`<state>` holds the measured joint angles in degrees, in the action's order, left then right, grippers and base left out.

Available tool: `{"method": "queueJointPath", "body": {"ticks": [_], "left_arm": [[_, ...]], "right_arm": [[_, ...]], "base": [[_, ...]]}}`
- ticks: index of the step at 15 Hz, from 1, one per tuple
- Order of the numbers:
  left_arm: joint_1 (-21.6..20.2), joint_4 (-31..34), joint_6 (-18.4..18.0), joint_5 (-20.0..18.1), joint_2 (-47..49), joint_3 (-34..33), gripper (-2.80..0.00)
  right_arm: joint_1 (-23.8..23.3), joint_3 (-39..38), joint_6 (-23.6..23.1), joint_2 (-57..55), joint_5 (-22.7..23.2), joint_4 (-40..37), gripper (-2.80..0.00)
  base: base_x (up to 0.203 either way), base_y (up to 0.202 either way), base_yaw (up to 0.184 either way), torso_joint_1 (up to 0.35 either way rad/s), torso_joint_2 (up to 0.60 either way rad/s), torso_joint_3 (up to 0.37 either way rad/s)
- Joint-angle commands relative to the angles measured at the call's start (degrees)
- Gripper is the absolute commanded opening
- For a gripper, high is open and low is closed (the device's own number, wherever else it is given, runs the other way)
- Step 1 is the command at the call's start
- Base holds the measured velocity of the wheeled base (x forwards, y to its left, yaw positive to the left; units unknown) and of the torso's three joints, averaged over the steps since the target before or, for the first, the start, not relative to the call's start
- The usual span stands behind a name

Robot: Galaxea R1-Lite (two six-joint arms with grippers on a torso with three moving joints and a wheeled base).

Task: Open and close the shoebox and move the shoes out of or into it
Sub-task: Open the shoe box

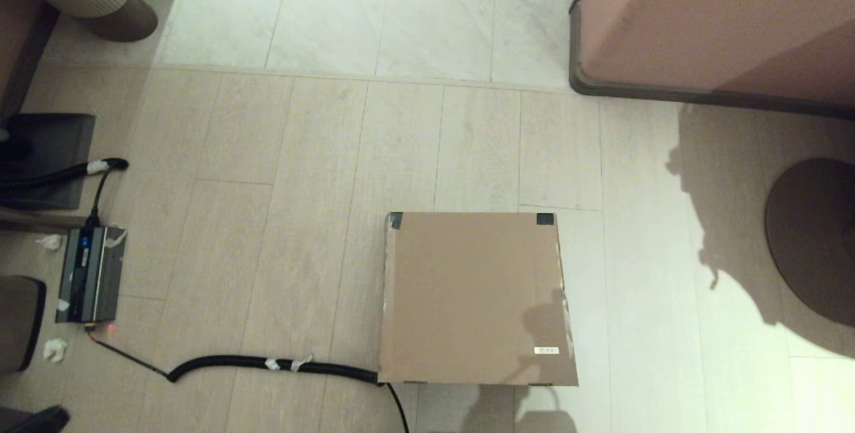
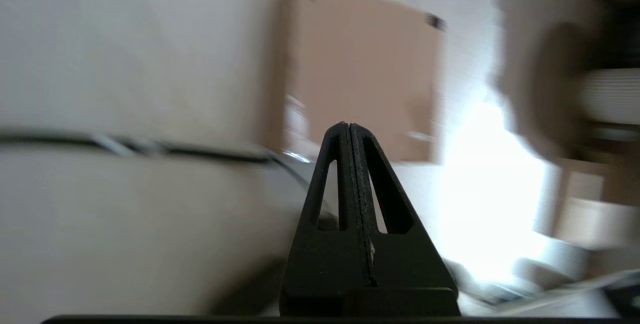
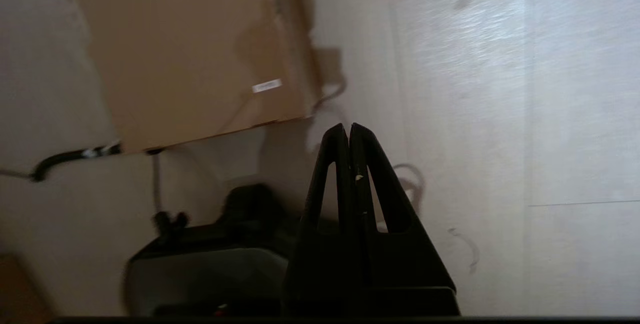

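The plain brown shoebox [image 1: 475,298] lies on the floor in the lower middle of the head view, lid down flat, with black tape on its two far corners and a small white label [image 1: 546,351] near its front right. No shoes are in sight. Only the tip of my left gripper shows in the head view, in the bottom left corner. My left gripper [image 2: 347,126] is shut on nothing, held back from the shoebox [image 2: 362,66] on its near side. My right gripper [image 3: 348,128] is shut and empty too, just off the near right corner of the shoebox [image 3: 190,49].
A black corrugated cable [image 1: 274,364] runs along the floor to the box's front left corner. A grey power unit [image 1: 90,274] sits at the left. The pinkish-brown cabinet [image 1: 715,19] stands far right, and a round dark base [image 1: 811,236] lies right of the box.
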<state>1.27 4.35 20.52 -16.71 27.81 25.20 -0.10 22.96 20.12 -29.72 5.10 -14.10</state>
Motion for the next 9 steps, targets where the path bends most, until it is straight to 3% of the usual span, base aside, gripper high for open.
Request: {"method": "queueJointPath", "body": {"ticks": [1,4,6,9], "left_arm": [[0.3,-3.2,4.5,-5.2,16.4,1.0,-2.8],[0.5,-14.5,8.3,-12.3,35.2,0.7,-2.8],[1.0,-23.6,9.0,-14.5,47.8,0.2,-2.8],[2.1,-42.1,9.2,-16.0,65.5,-2.0,-2.8]], "right_arm": [[0.1,1.4,1.7,-18.0,5.7,3.7,-2.8],[0.1,2.1,-0.1,-36.9,12.7,14.2,-2.8],[0.3,1.3,-2.8,-49.7,15.2,24.9,-2.8],[0.8,-0.8,-4.8,-67.6,17.1,46.3,-2.8]], "base": [[0.0,0.0,0.0,0.0,0.0,0.0],[0.0,0.0,0.0,0.0,0.0,0.0],[0.0,0.0,0.0,0.0,0.0,0.0],[0.0,0.0,0.0,0.0,0.0,0.0]]}}
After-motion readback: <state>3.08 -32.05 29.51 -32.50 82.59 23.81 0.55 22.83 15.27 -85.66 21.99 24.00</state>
